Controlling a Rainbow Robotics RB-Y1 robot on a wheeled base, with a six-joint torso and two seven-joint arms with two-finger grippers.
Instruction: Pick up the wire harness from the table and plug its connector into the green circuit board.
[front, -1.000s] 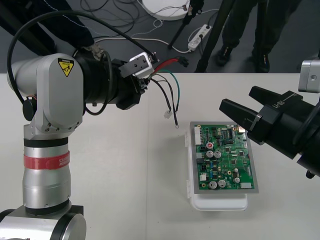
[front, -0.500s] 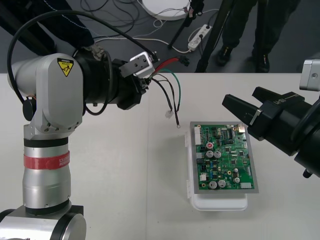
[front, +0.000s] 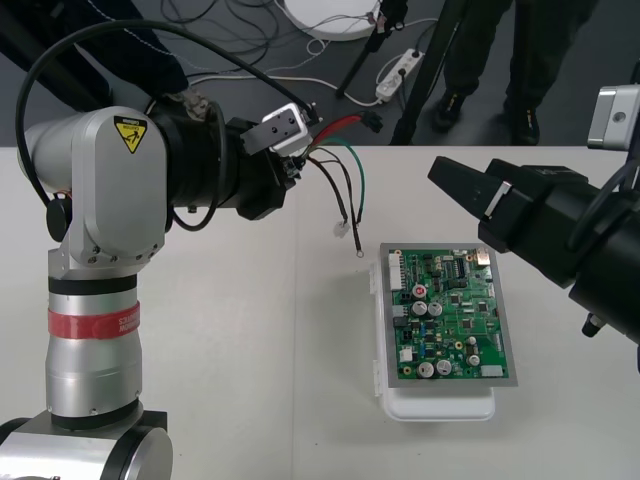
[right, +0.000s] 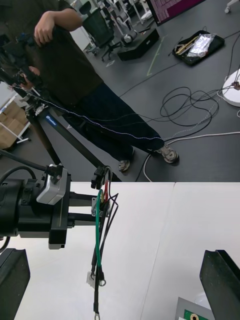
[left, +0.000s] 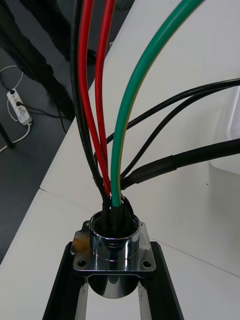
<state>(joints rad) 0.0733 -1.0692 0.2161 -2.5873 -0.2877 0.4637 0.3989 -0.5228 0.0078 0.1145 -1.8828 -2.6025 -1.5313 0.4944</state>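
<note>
My left gripper (front: 296, 152) is held above the table's far left part, shut on the round metal socket (left: 112, 247) of the wire harness (front: 345, 185). Its fingers (left: 67, 285) clamp the flange from both sides. Red, green and black wires (left: 122, 125) rise out of the socket. The red wires lead to the small black plug (front: 368, 122), which hangs free over the far edge; the others dangle toward the table. My right gripper (front: 455, 185) is open, right of the harness and above the far end of the green circuit board (front: 450, 315). Its fingers (right: 220, 282) stand wide apart, facing the hanging wires (right: 98, 245).
The board lies on a white base (front: 440, 406) at the table's right middle. Cables and a power strip (front: 400, 70) lie on the dark floor beyond the far edge. Bare tabletop (front: 260, 350) stretches between my left arm and the board.
My right gripper has moved toward the far edge and a little left, closer to the harness. The left gripper holds its place with the socket; the wires shifted only slightly.
</note>
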